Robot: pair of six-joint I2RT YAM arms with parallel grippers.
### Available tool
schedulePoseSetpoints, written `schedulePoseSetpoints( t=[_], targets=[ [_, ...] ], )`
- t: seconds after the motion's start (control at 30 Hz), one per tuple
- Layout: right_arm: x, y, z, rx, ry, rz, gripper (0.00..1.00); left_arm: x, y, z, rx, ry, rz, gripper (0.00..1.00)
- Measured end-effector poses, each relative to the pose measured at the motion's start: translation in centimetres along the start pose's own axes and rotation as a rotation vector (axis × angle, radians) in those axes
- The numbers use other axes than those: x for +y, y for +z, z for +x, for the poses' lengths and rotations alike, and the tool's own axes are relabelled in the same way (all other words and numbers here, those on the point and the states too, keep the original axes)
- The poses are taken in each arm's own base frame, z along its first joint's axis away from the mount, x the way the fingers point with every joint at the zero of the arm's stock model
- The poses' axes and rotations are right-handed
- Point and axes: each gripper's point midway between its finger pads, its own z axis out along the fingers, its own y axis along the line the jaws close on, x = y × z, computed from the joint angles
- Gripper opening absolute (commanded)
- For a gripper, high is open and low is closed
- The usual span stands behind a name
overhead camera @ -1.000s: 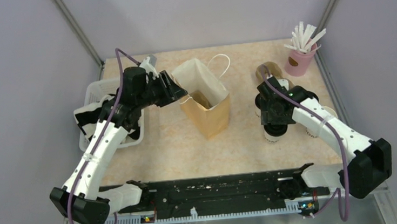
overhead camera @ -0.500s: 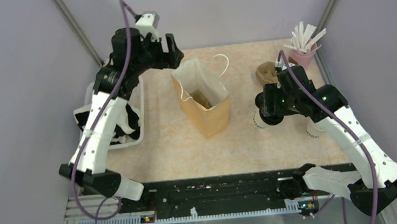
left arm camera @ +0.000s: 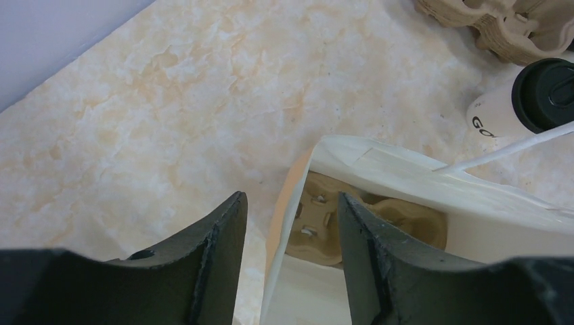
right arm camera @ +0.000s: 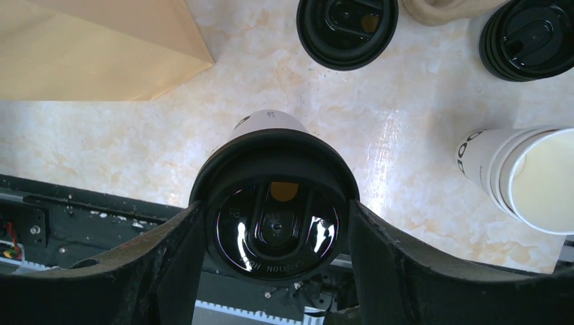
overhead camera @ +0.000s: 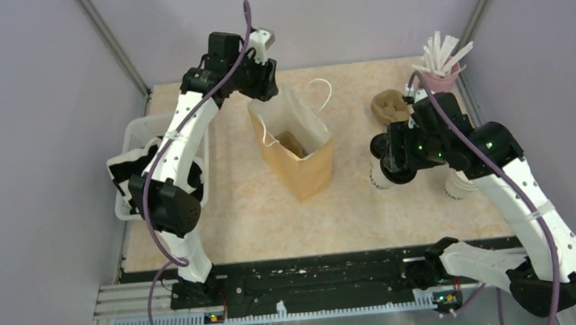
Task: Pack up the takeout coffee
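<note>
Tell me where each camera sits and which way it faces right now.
Top external: fixed above and behind the arms, looking down on the table; both arms show, bases at the bottom.
Left wrist: on the left arm, looking down into the brown bag; the open left gripper frames the bottom.
Right wrist: looking down on the lidded cup clamped in the right gripper.
Shared: all three show the brown bag.

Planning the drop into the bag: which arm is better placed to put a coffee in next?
Right. The right gripper is clamped on a lidded cup just beside the brown bag. The left gripper is empty, jaws apart over the bag's far rim.
</note>
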Motion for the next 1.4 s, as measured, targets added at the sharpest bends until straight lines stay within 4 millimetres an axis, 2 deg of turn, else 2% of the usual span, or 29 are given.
schedulePoseSetpoints(
  t=[0.2,0.33,0.5,0.6,0.67,0.73,0.8,0.97,1.07,1.17,1.23,1.4],
  targets=[
    [0.1,-0.8,-0.2,-0.005,-0.032,-0.018,0.53,0.0,1.0,0.2,0.008,0.013,0.02,0.45],
    [0.3,-1.4,-0.6,-0.006,-0.067,-0.03,0.51,0.0,1.3,0.3,0.013,0.016,0.029,0.33],
    [0.8,-2.3,-2.0,-0.043,-0.125,-0.066,0.42,0.2,2.2,0.9,0.031,0.02,0.032,0.25],
    [1.4,-3.2,-3.2,-0.082,-0.172,-0.102,0.4,0.2,2.6,1.1,0.035,0.024,0.038,0.21],
    [1.9,-4.0,-4.4,-0.124,-0.201,-0.126,0.39,0.1,2.6,1.0,0.035,0.029,0.041,0.15],
    [2.5,-4.8,-5.8,-0.168,-0.227,-0.15,0.38,-0.2,2.7,0.9,0.032,0.039,0.048,0.0],
    [3.3,-5.7,-7.2,-0.209,-0.256,-0.188,0.37,-0.5,2.8,0.9,0.03,0.049,0.05,0.0],
    [6.7,-7.1,-9.8,-0.275,-0.391,-0.3,0.35,-0.5,2.8,0.4,0.007,0.084,0.017,0.0],
    [9.6,-7.4,-10.9,-0.299,-0.494,-0.351,0.34,-0.3,1.8,0.9,-0.011,0.085,-0.023,0.0],
    [12.8,-7.3,-11.5,-0.317,-0.591,-0.384,0.34,-0.3,-0.3,1.6,-0.068,0.072,-0.073,0.0],
    [15.0,-7.3,-11.3,-0.325,-0.655,-0.402,0.34,-0.4,-2.6,2.3,-0.124,0.057,-0.111,0.0],
    [20.1,-7.1,-8.9,-0.323,-0.848,-0.436,0.36,-0.9,-7.8,2.0,-0.312,0.026,-0.185,0.0]
  ],
)
